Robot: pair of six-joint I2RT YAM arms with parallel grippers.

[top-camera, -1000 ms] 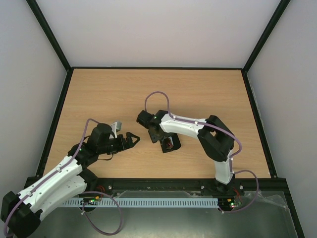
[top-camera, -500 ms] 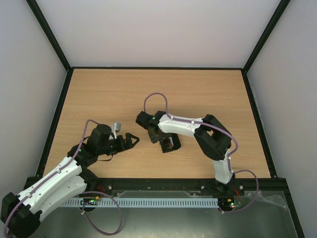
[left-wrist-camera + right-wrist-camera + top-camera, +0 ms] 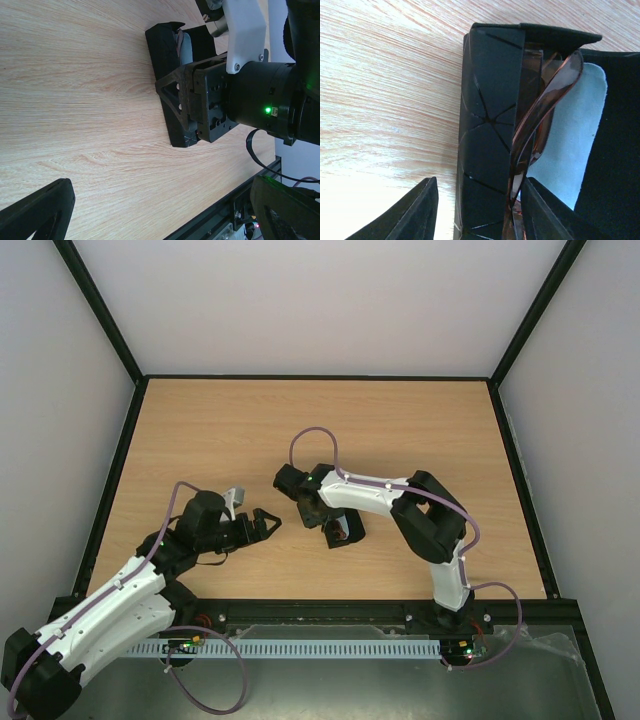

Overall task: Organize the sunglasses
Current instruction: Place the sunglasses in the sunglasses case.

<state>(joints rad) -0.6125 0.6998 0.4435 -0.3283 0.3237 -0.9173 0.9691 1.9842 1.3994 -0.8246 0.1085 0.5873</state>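
The sunglasses (image 3: 542,102), with a thin brown translucent frame, stand on edge inside the open black case (image 3: 490,125), on a light blue cloth (image 3: 575,145). My right gripper (image 3: 477,212) is open. One finger is outside the case's side wall with a gap to it; the other is inside, close beside the glasses. In the top view the case (image 3: 343,532) lies at the table's middle, under my right gripper (image 3: 335,523). My left gripper (image 3: 268,523) is open and empty, left of the case. The case also shows in the left wrist view (image 3: 167,75), beyond the wide-apart left gripper (image 3: 160,210).
The wooden table (image 3: 300,420) is walled by a black frame (image 3: 320,377). The near rail (image 3: 235,205) runs close below the left gripper. The right arm's wrist (image 3: 260,100) hangs over the case.
The right gripper and the case have barely moved. The left arm has barely moved.
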